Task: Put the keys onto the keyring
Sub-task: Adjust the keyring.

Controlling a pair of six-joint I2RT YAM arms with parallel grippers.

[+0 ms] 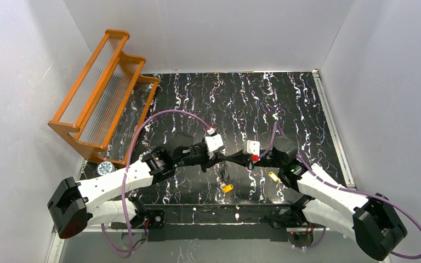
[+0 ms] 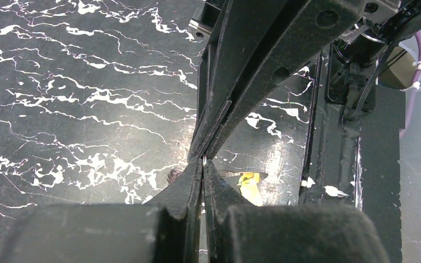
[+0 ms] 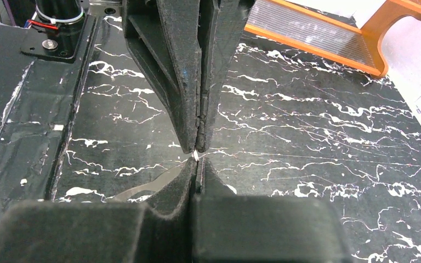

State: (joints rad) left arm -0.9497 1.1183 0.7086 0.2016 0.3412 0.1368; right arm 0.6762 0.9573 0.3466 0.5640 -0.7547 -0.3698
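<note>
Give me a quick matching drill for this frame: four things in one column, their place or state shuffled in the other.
1 keyring
2 keys
3 orange rack
4 left pincer

A at the far left edge of the table
B shut, tip to tip with the right pincer
C lying loose on the table
D pinched where the two pincer tips meet

Pairs: 1-D, 2-C, 3-A, 4-B

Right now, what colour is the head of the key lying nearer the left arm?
Yellow-orange; the key shows best in the top external view.
</note>
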